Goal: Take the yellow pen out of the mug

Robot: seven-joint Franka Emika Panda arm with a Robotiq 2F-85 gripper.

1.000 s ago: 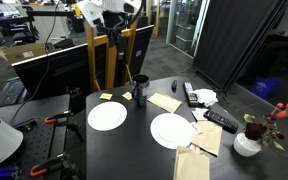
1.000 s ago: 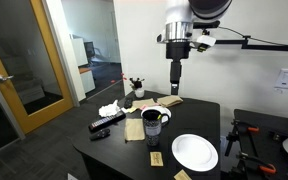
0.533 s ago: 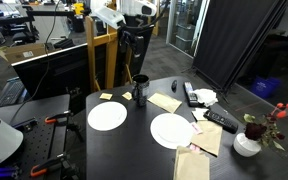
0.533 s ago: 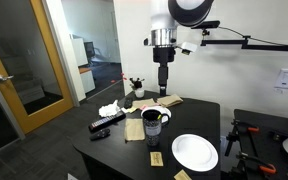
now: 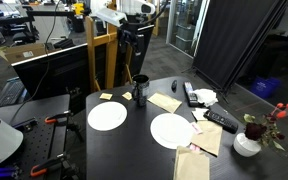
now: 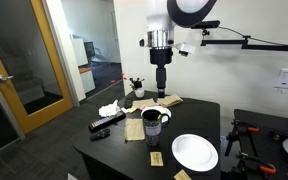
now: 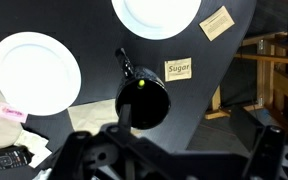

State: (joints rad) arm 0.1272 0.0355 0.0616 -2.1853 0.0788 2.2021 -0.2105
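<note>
Yellow pen [image 7: 141, 84]: seen end-on from the wrist view as a small bright yellow-green dot inside the mug [image 7: 142, 100]; its shaft cannot be made out. Mug is a dark, nearly black cylinder with a glossy rim, its handle pointing up-left in that view. It stands upright on the black matte table [image 7: 219, 95], between two round, smooth white plates [image 7: 29, 72] [image 7: 156, 15] and touching neither. A flat tan paper packet [image 7: 179, 68] printed "Sugar" lies just beside the mug.

Gripper [image 7: 169, 152]: blurred dark metal at the bottom of the wrist view, fingers spread wide with nothing between them. In both exterior views it hangs vertically, well above the table [image 6: 161, 88] [image 5: 137, 45], clear of the mug [image 6: 152, 122].

A white round vase [image 5: 247, 143] with flowers stands near the table edge.
</note>
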